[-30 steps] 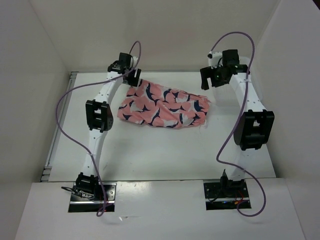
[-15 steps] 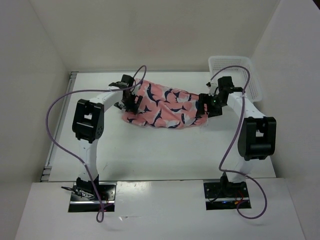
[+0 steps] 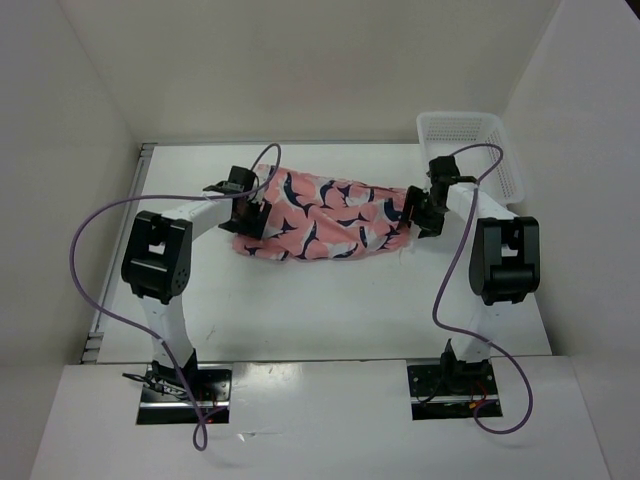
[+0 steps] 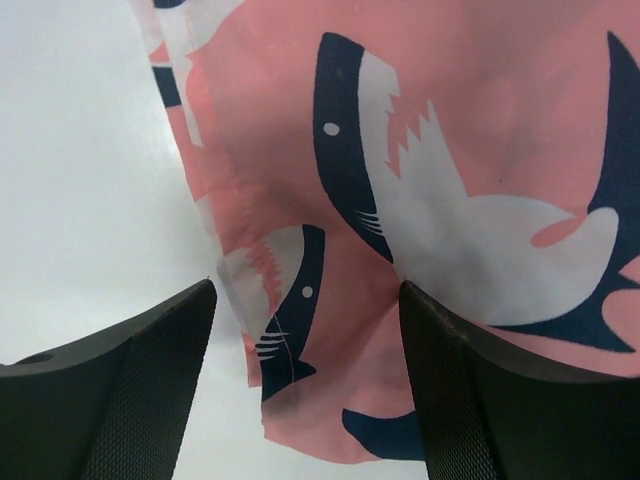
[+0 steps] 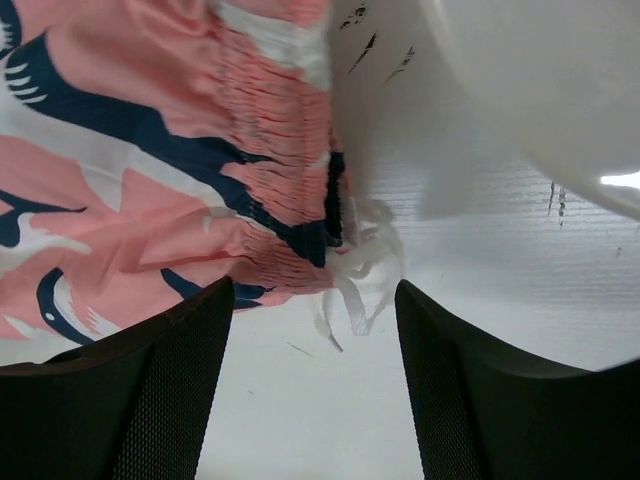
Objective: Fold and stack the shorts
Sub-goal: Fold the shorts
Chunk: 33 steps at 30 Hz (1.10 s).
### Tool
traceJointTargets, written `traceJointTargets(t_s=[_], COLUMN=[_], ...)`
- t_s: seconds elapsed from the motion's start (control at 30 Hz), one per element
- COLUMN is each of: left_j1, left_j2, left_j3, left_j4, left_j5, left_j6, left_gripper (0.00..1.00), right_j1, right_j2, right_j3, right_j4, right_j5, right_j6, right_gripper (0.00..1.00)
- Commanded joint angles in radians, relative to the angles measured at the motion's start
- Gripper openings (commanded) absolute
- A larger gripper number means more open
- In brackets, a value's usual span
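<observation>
The shorts [image 3: 322, 218], coral-pink with navy-and-white shark shapes, lie bunched lengthwise across the middle of the table. My left gripper [image 3: 248, 214] is low over their left end. In the left wrist view it [image 4: 305, 300] stands open, a hem corner of the shorts [image 4: 300, 330] lying between its fingers [image 4: 120, 400]. My right gripper [image 3: 415, 214] is at the right end. In the right wrist view it [image 5: 312, 300] is open astride the gathered waistband [image 5: 280, 170] and the white drawstring [image 5: 358, 285]; neither gripper pinches the cloth.
A white mesh basket [image 3: 470, 122] stands at the back right corner, just behind the right arm. White walls close in the table on three sides. A blurred white rounded shape [image 5: 540, 90] fills the upper right of the right wrist view.
Both arms have come down from the back of the table onto the two ends of the shorts. The right gripper's jaws have narrowed. The left end of the shorts has shifted slightly.
</observation>
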<state>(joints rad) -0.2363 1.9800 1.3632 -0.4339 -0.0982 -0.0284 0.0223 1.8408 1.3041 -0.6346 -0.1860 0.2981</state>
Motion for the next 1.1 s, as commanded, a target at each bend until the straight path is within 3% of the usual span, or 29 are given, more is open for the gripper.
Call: traceJointTargets(t_s=[0.0,0.13,0.37,0.5,0.53,0.7,0.9,1.07], left_j1=[-0.008,-0.017,-0.017,-0.017,-0.017,-0.017,-0.017,-0.017], left_j2=[-0.021,-0.032,0.003,0.013,0.013,0.013,-0.027,-0.072], left_j3=[-0.143,-0.167,-0.099,-0.099,-0.099,-0.09,-0.11,-0.101], left_j4=[-0.151,-0.17,-0.21,-0.21,-0.21,-0.229,-0.229,-0.282], left_j5=[-0.043,-0.014,-0.035,-0.035,-0.035,-0.07,-0.086,-0.097], left_j6=[0.028,0.028,0.028,0.028,0.028,0.028,0.028,0.028], left_gripper=[0.81,0.87,0.88,0.88,0.88,0.88,0.88,0.88], right_j1=[0.014,0.014,0.033,0.045,0.045,0.045,0.045,0.082], right_j2=[-0.009,0.012,0.083,0.135,0.153,0.164,0.045,-0.084], right_j3=[0.043,-0.008,-0.013,0.003,0.003,0.014,0.024,0.015], right_j4=[0.016,0.048,0.118,0.098,0.098,0.064,0.044,0.035], right_j5=[0.048,-0.005,-0.078,-0.011,-0.01,0.051,0.062,0.083], right_j6=[0.1,0.15,0.199,0.208,0.217,0.196,0.135,0.044], right_gripper=[0.71,0.71,0.69,0.63,0.61,0.11,0.0,0.0])
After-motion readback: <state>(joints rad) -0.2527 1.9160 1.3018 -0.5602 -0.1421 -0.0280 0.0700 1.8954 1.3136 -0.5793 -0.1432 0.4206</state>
